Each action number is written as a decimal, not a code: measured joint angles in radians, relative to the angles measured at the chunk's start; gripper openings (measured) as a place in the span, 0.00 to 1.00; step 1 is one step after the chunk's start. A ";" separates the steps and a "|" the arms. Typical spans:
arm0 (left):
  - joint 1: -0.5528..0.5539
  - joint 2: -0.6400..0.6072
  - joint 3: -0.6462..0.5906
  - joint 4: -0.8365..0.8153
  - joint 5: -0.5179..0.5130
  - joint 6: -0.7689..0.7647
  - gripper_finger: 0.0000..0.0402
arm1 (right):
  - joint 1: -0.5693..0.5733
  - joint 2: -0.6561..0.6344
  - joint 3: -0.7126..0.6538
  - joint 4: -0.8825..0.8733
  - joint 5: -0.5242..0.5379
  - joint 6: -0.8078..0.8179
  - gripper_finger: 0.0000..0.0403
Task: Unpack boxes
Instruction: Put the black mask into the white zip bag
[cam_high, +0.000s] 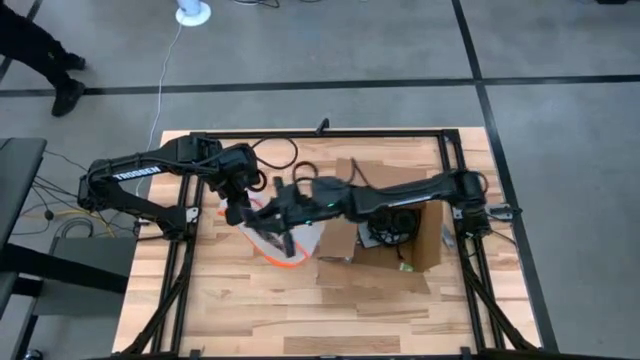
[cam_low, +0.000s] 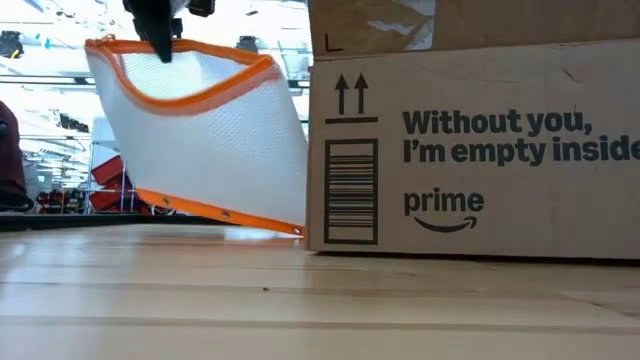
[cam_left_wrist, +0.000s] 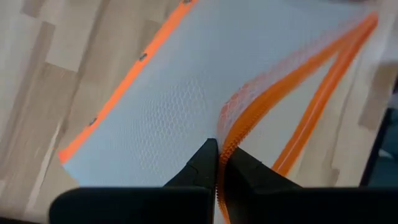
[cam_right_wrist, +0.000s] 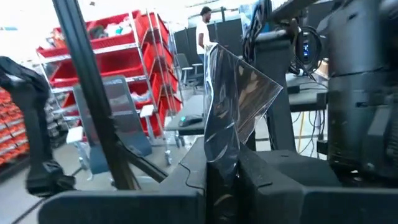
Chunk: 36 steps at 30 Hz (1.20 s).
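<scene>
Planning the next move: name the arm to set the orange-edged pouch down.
Left: the left claw is shut on the pouch at its orange rim, holding it tilted up; the right claw is busy gripping clear film.

The right pincer (cam_right_wrist: 222, 163) pinches a clear plastic sheet (cam_right_wrist: 239, 102).
</scene>
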 joint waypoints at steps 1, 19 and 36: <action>0.000 0.000 0.000 -0.015 0.000 0.020 0.00 | 0.000 0.023 0.018 -0.022 0.008 -0.014 0.04; 0.000 0.000 -0.001 -0.057 0.055 0.171 0.00 | -0.039 0.101 0.051 -0.518 0.177 -0.089 0.04; 0.000 0.000 -0.001 0.022 0.140 0.194 0.00 | -0.075 0.089 0.072 -0.568 0.153 0.151 0.59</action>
